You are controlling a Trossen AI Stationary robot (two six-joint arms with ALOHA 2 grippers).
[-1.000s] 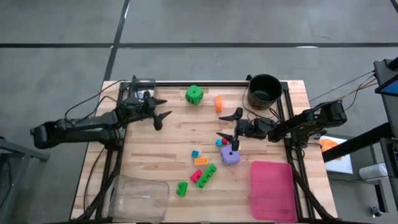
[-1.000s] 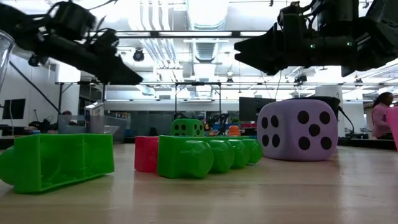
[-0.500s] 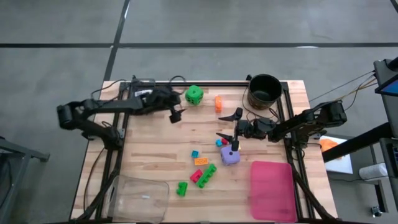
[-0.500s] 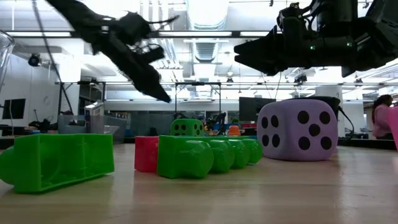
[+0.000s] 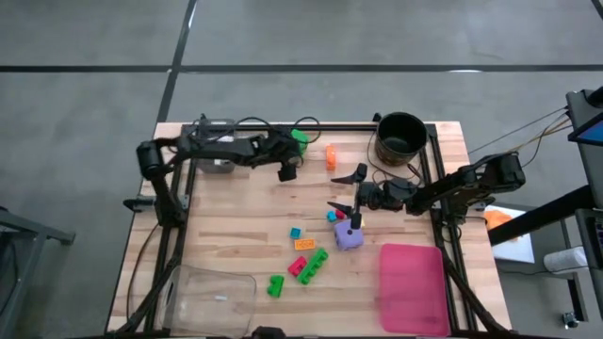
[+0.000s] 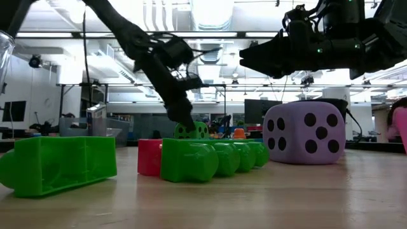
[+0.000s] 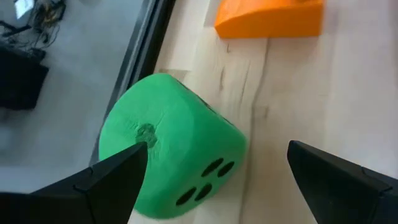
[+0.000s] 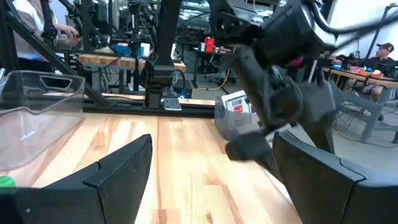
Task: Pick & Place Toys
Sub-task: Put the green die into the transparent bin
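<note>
Now the green die (image 7: 171, 146) sits at the table's far edge, left of the orange brick (image 7: 268, 17), and the left gripper (image 5: 287, 168) hangs just over it, fingers spread wide, nothing held. Looks like the reach-in before a pick: next it must drop around the die and squeeze. Right gripper (image 5: 346, 200), also released, hovers over the purple die (image 5: 350, 235) mid-table.
</note>
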